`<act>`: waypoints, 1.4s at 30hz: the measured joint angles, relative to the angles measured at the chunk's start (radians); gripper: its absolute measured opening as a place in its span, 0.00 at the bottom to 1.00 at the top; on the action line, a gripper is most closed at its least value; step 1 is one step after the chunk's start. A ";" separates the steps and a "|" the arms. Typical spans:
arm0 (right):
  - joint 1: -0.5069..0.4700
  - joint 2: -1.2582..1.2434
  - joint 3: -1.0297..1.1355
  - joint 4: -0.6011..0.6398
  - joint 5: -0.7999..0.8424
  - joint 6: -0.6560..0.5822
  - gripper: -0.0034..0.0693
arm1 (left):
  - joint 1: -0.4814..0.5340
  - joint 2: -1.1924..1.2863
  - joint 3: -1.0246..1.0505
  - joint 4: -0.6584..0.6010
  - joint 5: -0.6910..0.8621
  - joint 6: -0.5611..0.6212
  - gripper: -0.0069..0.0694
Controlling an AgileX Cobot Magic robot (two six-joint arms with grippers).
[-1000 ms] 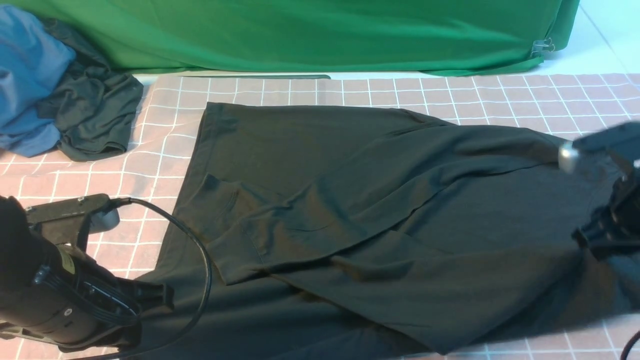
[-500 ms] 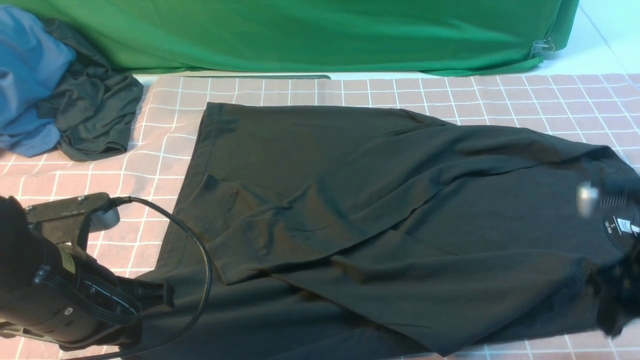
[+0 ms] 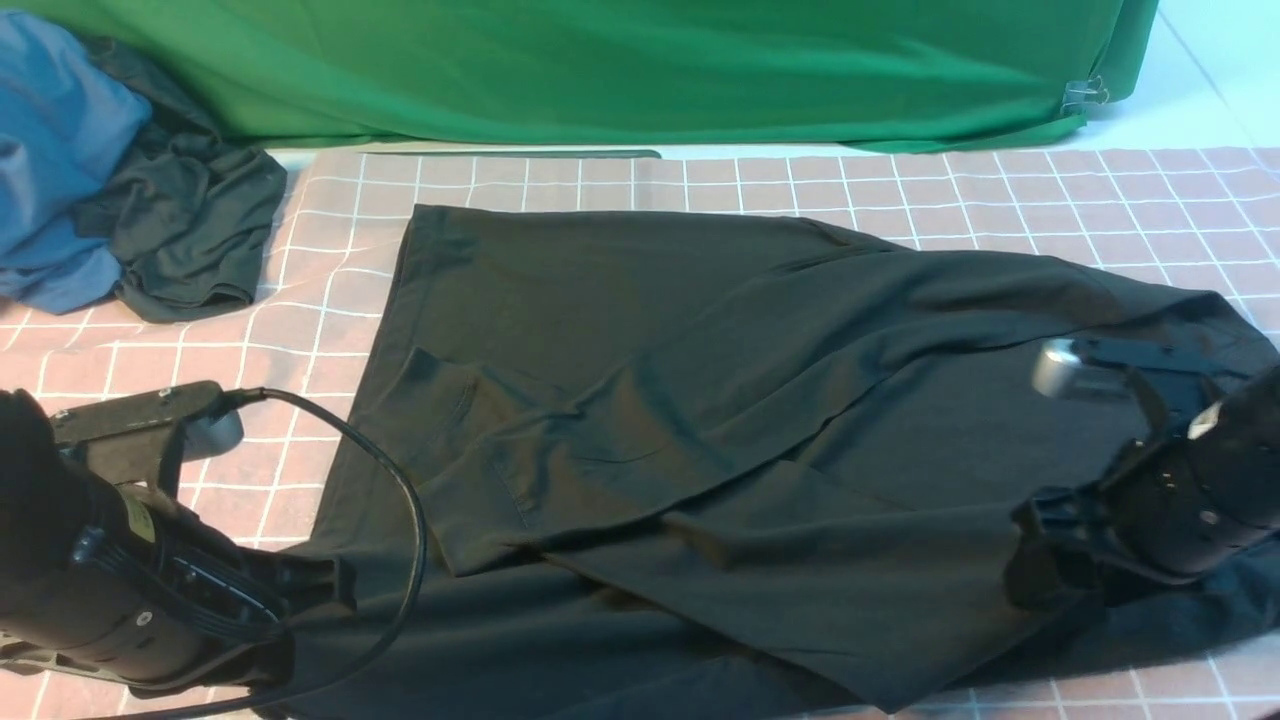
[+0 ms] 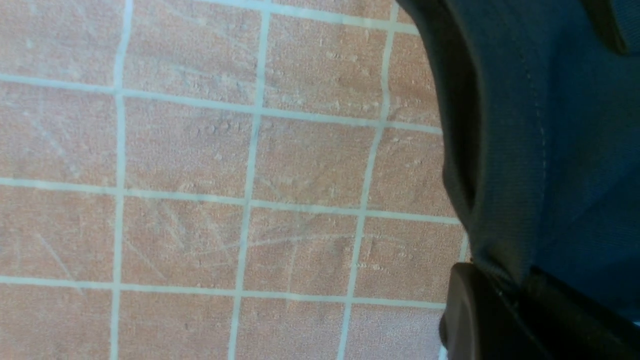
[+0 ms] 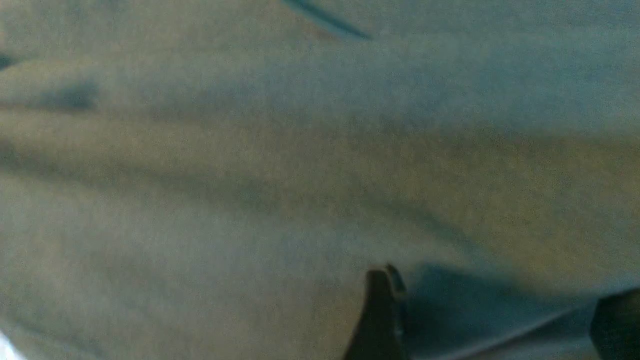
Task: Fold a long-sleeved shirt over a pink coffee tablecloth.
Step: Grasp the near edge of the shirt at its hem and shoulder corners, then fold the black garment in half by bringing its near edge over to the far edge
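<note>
So, the long-sleeved shirt (image 3: 700, 400) lies part-folded on the pink coffee tablecloth (image 3: 1000, 190). My left hand (image 3: 320, 595) is clamped on its hem corner, anchoring it I reckon. My right hand (image 3: 1045, 555) hangs with fingers apart over the opposite end.

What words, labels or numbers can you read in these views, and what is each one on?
No text is readable.
Yellowish sticker on the left arm: too small to read.
White patch at the right arm: blurred, unreadable.
Long-sleeved shirt: no readable print in view.
Pink tablecloth: only white grid lines.
</note>
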 joint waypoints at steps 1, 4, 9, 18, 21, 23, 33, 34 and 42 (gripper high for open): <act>0.000 0.016 0.001 0.001 -0.001 0.010 0.81 | 0.000 0.000 0.000 -0.001 0.000 0.000 0.15; 0.000 0.049 0.001 0.001 -0.001 0.030 0.81 | 0.000 0.000 0.000 -0.002 0.000 0.000 0.15; 0.000 0.067 -0.008 0.004 -0.019 0.058 0.70 | 0.000 0.000 0.000 -0.011 -0.008 0.000 0.15; -0.008 0.063 -0.078 0.011 0.086 -0.017 0.12 | 0.000 0.000 -0.009 -0.021 -0.011 -0.002 0.15; -0.019 0.026 -0.127 -0.015 0.179 -0.024 0.12 | 0.000 0.001 -0.062 -0.025 0.026 -0.018 0.15; -0.029 0.002 -0.157 -0.035 0.242 -0.024 0.12 | 0.000 0.001 -0.105 -0.025 0.040 -0.034 0.15; -0.101 -0.010 -0.356 -0.070 0.357 -0.024 0.12 | 0.000 0.132 -0.381 -0.015 0.048 -0.088 0.15; -0.103 -0.001 -0.385 -0.078 0.364 -0.024 0.12 | 0.002 0.163 -0.406 -0.010 0.048 -0.097 0.15; -0.111 0.231 -0.690 -0.112 0.450 -0.024 0.12 | 0.107 0.443 -0.701 -0.095 0.046 -0.093 0.15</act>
